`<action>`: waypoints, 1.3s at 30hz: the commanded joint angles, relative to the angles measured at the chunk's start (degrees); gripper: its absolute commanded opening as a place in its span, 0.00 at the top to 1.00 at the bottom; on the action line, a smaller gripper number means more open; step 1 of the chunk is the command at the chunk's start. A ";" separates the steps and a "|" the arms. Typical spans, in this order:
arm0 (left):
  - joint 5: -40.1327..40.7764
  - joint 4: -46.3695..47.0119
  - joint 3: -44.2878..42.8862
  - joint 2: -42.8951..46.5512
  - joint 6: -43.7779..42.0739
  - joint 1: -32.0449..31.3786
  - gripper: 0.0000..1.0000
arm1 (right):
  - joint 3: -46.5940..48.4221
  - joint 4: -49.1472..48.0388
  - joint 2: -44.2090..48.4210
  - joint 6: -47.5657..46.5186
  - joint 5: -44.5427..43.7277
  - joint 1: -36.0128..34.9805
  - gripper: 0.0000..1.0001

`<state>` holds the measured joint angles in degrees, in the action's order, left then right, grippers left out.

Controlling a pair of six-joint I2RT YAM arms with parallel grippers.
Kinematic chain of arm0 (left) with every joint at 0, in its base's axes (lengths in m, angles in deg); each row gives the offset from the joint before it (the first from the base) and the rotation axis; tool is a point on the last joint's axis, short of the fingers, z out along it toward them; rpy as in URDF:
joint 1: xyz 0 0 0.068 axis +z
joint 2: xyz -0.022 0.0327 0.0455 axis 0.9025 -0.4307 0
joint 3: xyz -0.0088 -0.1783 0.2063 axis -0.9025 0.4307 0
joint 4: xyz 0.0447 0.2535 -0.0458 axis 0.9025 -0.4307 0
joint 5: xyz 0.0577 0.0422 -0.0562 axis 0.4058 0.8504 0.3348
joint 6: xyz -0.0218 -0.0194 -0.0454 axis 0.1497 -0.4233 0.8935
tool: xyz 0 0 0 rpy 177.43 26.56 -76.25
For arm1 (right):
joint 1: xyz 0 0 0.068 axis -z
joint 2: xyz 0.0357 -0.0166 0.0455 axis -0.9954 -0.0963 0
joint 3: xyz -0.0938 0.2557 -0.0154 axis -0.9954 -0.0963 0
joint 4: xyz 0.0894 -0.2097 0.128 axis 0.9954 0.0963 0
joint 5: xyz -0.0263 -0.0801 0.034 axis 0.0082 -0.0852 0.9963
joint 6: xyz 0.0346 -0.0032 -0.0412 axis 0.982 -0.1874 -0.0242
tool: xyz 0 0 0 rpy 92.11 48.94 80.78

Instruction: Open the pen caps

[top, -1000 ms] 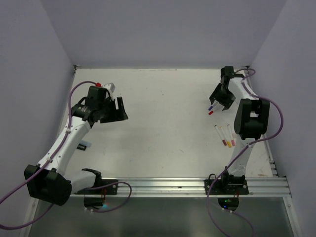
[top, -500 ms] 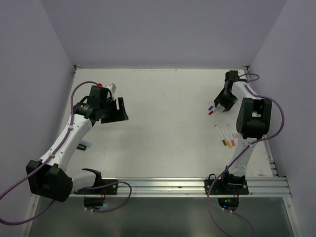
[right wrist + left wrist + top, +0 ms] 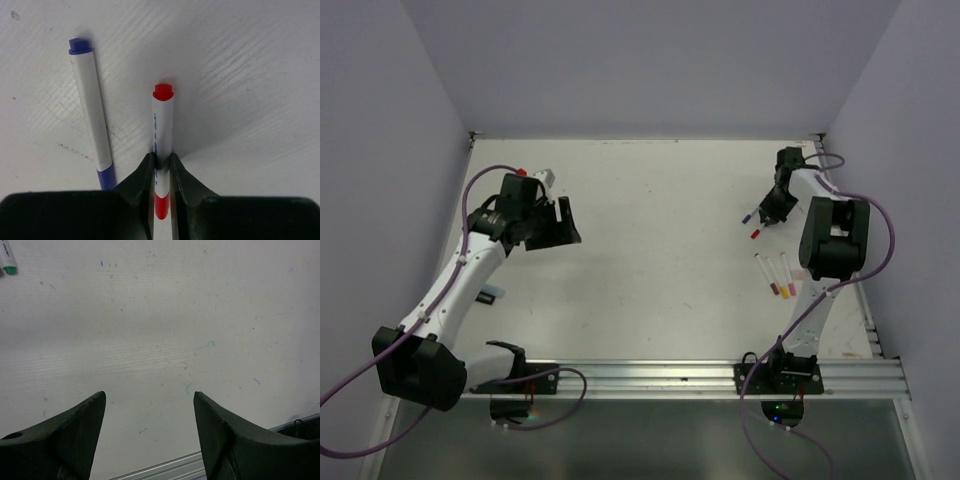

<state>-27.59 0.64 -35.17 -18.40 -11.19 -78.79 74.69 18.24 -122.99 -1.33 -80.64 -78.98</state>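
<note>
- Top view: right gripper [image 3: 771, 211] down at the far right of the table [image 3: 650, 260], closed on the red pen [image 3: 757, 232]. Blue pen [image 3: 746, 215] just beside it. Three pens [image 3: 777, 278] well apart, closer to the bases. Left gripper [image 3: 563, 225] far across the table, so the right arm is plainly the nearer one. Broad bare surface between the arms.
- Left wrist: jaws of the left gripper [image 3: 149, 395] spread wide, nothing between them. Scuffed table below, with a green pen [image 3: 7, 261] off at the upper left corner.
- Right wrist: right gripper [image 3: 161, 159] pinching the red pen [image 3: 163, 122] across its barrel. Long axis straight ahead, out from the jaws. Red at both ends, one beyond the jaws and one behind the pinch; hard to tell which is the cap, perhaps the longer one behind. Blue pen [image 3: 92, 110] flat on the table, roughly parallel, not touching. Ample room to pull along the axis.
</note>
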 commanded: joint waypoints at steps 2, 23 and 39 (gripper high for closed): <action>-3.31 0.85 -0.14 1.68 0.91 -0.28 0.27 | -4.51 -1.49 2.32 1.56 -1.76 -0.22 0.95; -37.49 38.97 3.17 -7.02 20.24 -10.48 0.33 | -15.84 -8.83 32.99 6.37 30.22 -32.63 1.00; -38.38 50.85 13.04 -5.52 27.19 -11.97 0.49 | -20.59 -25.57 37.57 18.69 31.29 -36.87 1.00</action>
<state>-63.85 45.66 -22.86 -24.96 13.51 -90.25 54.67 -1.93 -86.52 13.67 -51.35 -115.50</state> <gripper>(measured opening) 0.535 0.171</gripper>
